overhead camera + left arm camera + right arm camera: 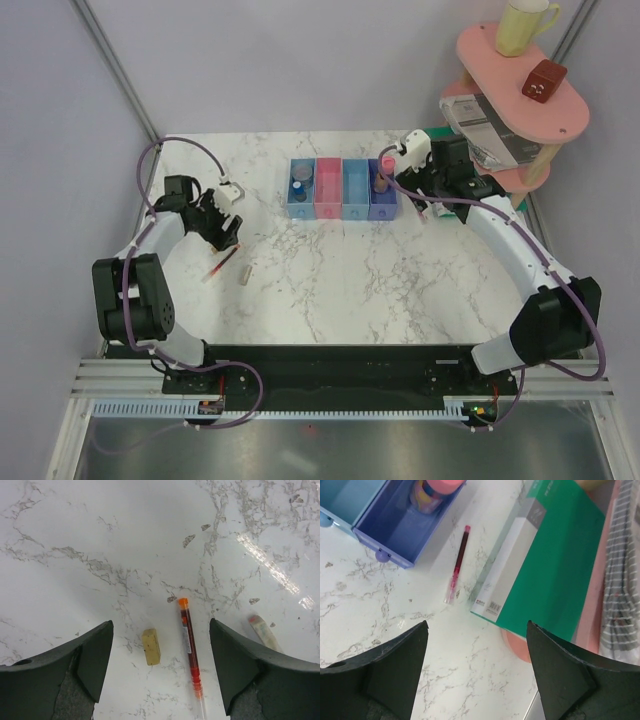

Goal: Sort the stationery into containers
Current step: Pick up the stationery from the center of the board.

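The containers stand in a row at the table's back: blue, pink, light blue and purple bins. A brown tube with a pink cap stands in the purple bin. My left gripper hovers open over a thin red pen and a short yellowish block, both lying between its fingers; a pale stick lies just outside the right finger. My right gripper is open and empty, with a dark red pen on the table ahead of it, beside the purple bin.
A green box lies right of the dark red pen, against the pink shelf stand. A yellow mug and a brown block sit on the shelf. Grey walls close in left and back.
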You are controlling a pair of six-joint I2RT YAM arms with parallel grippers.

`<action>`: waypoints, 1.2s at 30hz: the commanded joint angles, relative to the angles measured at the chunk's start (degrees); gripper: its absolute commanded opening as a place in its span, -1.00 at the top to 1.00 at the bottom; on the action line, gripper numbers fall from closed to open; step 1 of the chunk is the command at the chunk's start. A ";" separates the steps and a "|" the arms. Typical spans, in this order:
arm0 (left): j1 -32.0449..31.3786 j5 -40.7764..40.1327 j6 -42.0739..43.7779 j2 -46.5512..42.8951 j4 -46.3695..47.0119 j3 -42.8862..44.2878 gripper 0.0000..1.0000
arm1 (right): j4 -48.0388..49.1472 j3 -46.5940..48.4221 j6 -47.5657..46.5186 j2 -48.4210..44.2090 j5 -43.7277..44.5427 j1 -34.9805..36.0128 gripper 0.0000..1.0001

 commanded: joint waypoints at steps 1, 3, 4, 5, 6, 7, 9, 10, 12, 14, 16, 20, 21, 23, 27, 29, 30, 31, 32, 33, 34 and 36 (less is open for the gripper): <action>1.62 -0.29 2.61 0.86 3.97 -1.41 -0.68 | 3.01 -2.92 1.09 -0.89 -3.13 -2.09 -0.72; 2.24 -0.65 2.52 1.73 5.29 -1.76 -0.65 | 4.06 -3.36 1.53 -0.27 -3.84 -3.32 -0.69; 2.76 -0.74 2.52 2.00 5.64 -1.77 -0.64 | 4.50 -3.88 1.97 -0.10 -4.36 -3.50 -0.68; 3.03 -0.82 2.52 2.53 5.91 -2.03 -0.62 | 5.38 -4.15 2.06 0.08 -4.45 -3.68 -0.67; 3.38 -1.00 2.52 2.79 6.34 -2.03 -0.61 | 5.82 -4.59 2.15 0.17 -4.54 -3.85 -0.67; 3.56 -0.91 2.52 2.88 6.61 -2.20 -0.60 | 6.17 -4.77 2.33 0.34 -4.54 -4.29 -0.67; 3.91 -1.09 2.79 3.23 7.40 -2.73 -0.54 | 7.23 -5.12 2.41 0.96 -4.54 -4.73 -0.66; 4.17 -1.18 3.05 3.41 7.66 -2.91 -0.44 | 7.49 -5.12 2.76 1.57 -4.63 -4.99 -0.66; 4.44 -1.52 3.23 3.93 8.10 -3.26 -0.36 | 8.11 -5.03 3.20 2.19 -4.98 -5.96 -0.65; 4.61 -1.97 3.66 4.29 8.46 -3.43 -0.25 | 8.55 -5.12 3.73 2.98 -5.33 -6.58 -0.64; 4.96 -2.06 3.84 4.47 8.54 -3.52 -0.19 | 8.72 -5.21 3.91 3.16 -5.60 -6.67 -0.64; 5.23 -2.41 4.37 4.55 8.54 -3.52 -0.15 | 9.60 -5.91 3.73 3.60 -5.42 -7.19 -0.64; 5.40 -2.41 4.54 4.38 8.37 -3.61 -0.15 | 9.78 -6.00 3.82 3.68 -5.42 -7.28 -0.64; 5.58 -2.58 4.90 4.29 8.28 -3.87 -0.15 | 10.22 -6.26 3.91 3.86 -5.51 -7.72 -0.64; 5.58 -2.85 5.78 4.29 7.49 -4.23 -0.11 | 11.10 -7.14 4.35 4.39 -6.04 -8.60 -0.64; 5.84 -2.85 6.21 4.46 6.97 -4.31 -0.04 | 11.89 -8.01 4.52 4.83 -6.30 -8.95 -0.63; 5.67 -2.85 6.13 4.47 6.79 -4.32 -0.01 | 12.15 -8.28 4.61 5.00 -6.39 -9.13 -0.63; 5.76 -2.85 6.22 4.55 6.70 -4.40 0.06 | 12.59 -8.55 4.61 5.18 -6.39 -9.30 -0.63; 5.76 -2.76 6.13 4.55 6.44 -4.40 0.09 | 12.85 -8.98 4.79 5.35 -6.48 -9.48 -0.62; 5.76 -2.67 6.22 4.64 6.26 -4.40 0.12 | 13.12 -9.25 4.87 5.44 -6.56 -9.57 -0.62; 5.76 -2.67 6.39 4.73 6.17 -4.23 0.16 | 13.29 -9.34 4.79 5.53 -6.48 -9.74 -0.62; 5.76 -2.58 6.57 4.90 5.56 -4.23 0.17 | 13.38 -9.34 4.96 5.71 -6.56 -9.83 -0.62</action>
